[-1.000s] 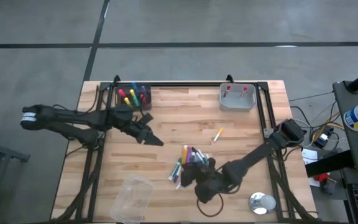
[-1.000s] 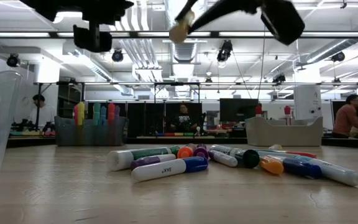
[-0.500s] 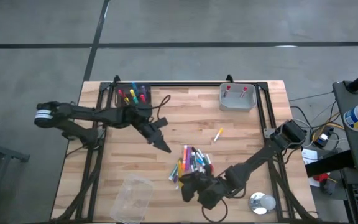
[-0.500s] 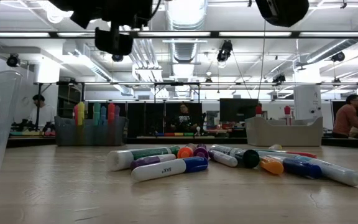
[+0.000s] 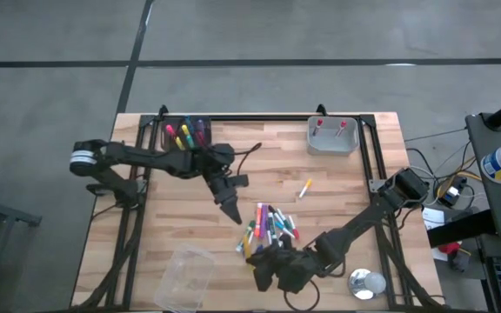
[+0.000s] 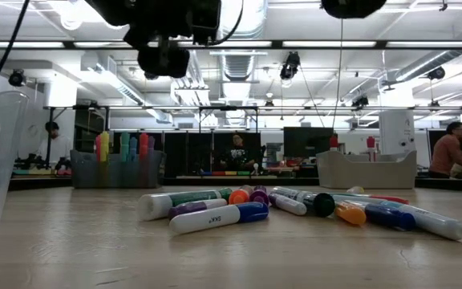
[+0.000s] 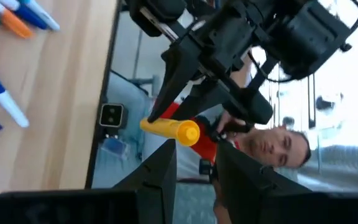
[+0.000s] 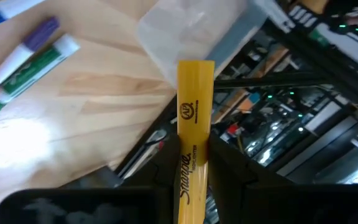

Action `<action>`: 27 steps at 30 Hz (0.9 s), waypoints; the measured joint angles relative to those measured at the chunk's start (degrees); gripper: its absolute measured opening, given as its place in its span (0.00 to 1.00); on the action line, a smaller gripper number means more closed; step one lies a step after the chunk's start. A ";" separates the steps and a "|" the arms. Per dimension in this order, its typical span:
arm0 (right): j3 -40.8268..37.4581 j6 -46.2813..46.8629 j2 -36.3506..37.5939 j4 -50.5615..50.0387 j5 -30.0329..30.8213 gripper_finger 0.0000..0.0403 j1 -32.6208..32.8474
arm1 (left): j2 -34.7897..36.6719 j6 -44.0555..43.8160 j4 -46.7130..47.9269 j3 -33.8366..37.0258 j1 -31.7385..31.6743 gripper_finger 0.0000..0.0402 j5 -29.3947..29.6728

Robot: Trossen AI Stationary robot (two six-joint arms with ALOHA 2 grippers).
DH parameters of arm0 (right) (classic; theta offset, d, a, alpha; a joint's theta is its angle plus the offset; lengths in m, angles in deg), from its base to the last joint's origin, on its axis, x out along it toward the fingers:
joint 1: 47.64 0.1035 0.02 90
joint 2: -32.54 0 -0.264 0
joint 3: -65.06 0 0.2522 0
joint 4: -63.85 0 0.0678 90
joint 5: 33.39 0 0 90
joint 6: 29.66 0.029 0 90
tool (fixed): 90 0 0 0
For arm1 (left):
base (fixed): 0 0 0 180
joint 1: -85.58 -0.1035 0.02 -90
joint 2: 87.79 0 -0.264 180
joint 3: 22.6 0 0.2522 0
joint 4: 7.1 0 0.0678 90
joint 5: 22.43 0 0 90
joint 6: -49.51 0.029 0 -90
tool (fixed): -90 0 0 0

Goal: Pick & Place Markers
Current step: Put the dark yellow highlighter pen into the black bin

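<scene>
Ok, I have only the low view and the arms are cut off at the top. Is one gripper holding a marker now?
Observer: Yes. The right gripper is shut on a yellow marker.
Operator: Where is it over the table?
Observer: Just on your side of the pile of markers, seen from above.
Operator: And the other arm?
Observer: The left gripper is open and empty, pointing at the pile from the left arm's side.

Wooden table (image 5: 259,165) carries a heap of markers (image 5: 266,228), 1 stray yellow marker (image 5: 304,189), 2 bins, apparently a clear tub.
</scene>
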 joint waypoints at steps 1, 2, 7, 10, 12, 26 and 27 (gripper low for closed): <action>0.00 -0.01 0.00 0.62 -0.33 0.14 0.00 | -0.40 0.64 0.06 -0.30 0.00 0.26 -0.59; 0.00 -0.12 0.00 1.04 -0.61 0.14 0.00 | -0.80 1.31 0.15 -0.65 0.00 0.26 -1.17; 0.00 -0.15 0.00 1.74 -1.11 0.14 0.00 | -1.57 4.77 0.03 -2.45 0.08 0.26 -2.32; 0.00 -0.13 0.00 1.84 -1.59 0.14 -0.13 | -1.55 7.20 0.09 -3.15 0.21 0.26 -2.18; 0.00 -0.14 0.00 1.83 -1.60 0.14 -0.29 | -1.55 8.22 0.00 -3.49 0.27 0.26 -1.16; 0.00 -0.11 -0.01 2.15 -3.08 0.14 -2.04 | -1.58 10.24 1.14 -3.27 0.78 0.26 -0.46; 0.00 -0.11 0.00 2.14 -3.08 0.14 -2.18 | -1.58 10.25 1.56 -3.27 0.89 0.26 -0.77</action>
